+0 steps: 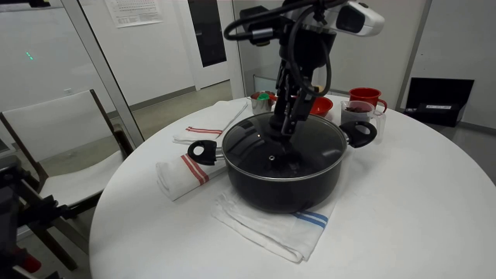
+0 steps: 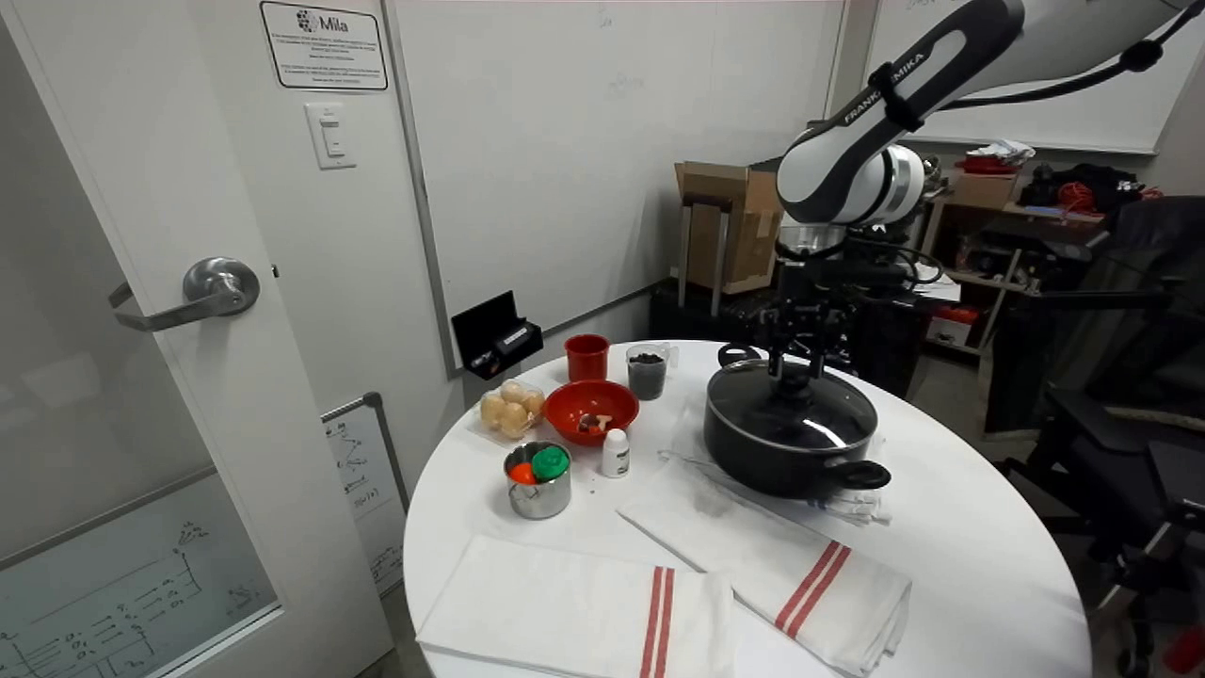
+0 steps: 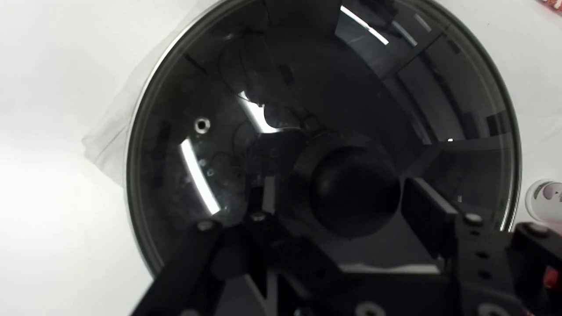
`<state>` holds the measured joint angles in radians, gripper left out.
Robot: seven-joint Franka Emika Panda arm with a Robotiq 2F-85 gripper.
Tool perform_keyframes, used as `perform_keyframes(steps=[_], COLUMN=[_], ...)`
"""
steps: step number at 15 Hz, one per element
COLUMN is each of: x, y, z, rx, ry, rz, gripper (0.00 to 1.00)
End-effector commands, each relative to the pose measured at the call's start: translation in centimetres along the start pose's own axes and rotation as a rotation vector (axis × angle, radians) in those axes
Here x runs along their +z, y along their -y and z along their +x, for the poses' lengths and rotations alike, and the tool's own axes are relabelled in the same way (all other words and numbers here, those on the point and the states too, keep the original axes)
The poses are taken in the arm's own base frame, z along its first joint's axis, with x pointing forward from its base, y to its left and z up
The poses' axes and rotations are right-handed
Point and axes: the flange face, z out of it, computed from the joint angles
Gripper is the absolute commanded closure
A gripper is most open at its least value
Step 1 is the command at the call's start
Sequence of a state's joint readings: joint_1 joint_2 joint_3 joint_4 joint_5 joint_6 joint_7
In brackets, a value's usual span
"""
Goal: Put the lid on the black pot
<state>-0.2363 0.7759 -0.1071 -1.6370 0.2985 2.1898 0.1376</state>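
The clear glass lid [image 1: 248, 143] with its thin metal rim lies level on top of the black pot [image 1: 286, 195]. In an exterior view the lid [image 2: 748, 407] covers the pot [image 2: 753, 457] with its rim along the pot's edge. In the wrist view the lid [image 3: 307, 79] fills the middle, and its black knob [image 3: 354, 191] sits between my fingers. My gripper [image 3: 338, 188] is open around the knob, with a wide gap at the left finger and a thin one at the right. My gripper also shows over the lid in both exterior views [image 1: 282, 128] [image 2: 796, 364].
A blue-striped towel [image 1: 271, 228] lies under the pot. Red-striped towels [image 2: 574, 603] [image 2: 781, 565] lie beside it. A metal cup [image 2: 539, 499], white bottle [image 2: 616, 454], red bowl [image 2: 574, 405], red mug [image 2: 587, 358] and clear jug [image 2: 647, 377] stand nearby. The pot's handles [image 1: 360, 135] stick out sideways.
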Motion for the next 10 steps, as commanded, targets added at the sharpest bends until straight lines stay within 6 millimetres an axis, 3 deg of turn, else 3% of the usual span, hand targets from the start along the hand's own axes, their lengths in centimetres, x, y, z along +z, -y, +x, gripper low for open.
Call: perform_keyframes(steps=[1,6,10], x=[-1.3,-3.3,-5.7], y=[-0.2,0.5,2.1], z=[-0.9,-2.4,-5.1], rx=[0.011,-0.027,-0.099], ry=[-0.028,-0.071,-0.125], rz=[-0.03,-0.046,-0.062], gripper=[0.01,0.0,0.0])
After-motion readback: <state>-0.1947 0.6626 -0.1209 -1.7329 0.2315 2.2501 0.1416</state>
